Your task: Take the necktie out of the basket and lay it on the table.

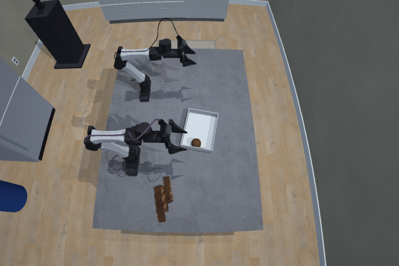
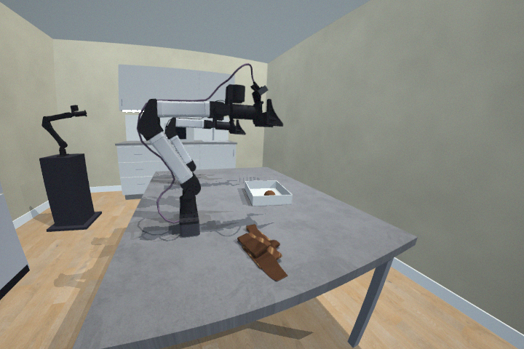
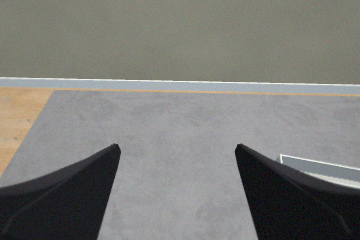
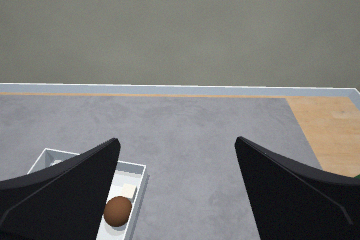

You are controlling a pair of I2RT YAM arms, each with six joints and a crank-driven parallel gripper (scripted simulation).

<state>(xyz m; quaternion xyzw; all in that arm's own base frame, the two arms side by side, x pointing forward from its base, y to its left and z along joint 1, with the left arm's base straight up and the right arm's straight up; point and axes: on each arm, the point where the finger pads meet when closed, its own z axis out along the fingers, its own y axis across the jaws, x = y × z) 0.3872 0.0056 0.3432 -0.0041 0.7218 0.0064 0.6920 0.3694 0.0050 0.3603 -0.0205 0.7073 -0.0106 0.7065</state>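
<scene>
Tie (image 1: 158, 195) (image 2: 257, 245) lies bunched on the table (image 1: 225, 200) (image 2: 332, 246) toward its right-hand edge — well apart from both grippers. Left gripper (image 1: 195, 58) (image 2: 244, 132) (image 3: 178, 146) and right gripper (image 1: 186, 141) (image 2: 281, 123) (image 4: 177, 140) have fingers spread — nothing between them.

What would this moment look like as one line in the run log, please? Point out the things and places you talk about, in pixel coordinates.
necktie (image 1: 160, 199) (image 2: 266, 257): bunched on table | basket (image 1: 215, 131) (image 2: 272, 200) (image 4: 140, 192): flat, brown ball (image 1: 195, 143) (image 2: 269, 193) (image 4: 118, 211) inside | left gripper (image 1: 195, 58) (image 3: 178, 146): open, raised | right gripper (image 1: 186, 141) (image 4: 178, 141): open, raised
</scene>
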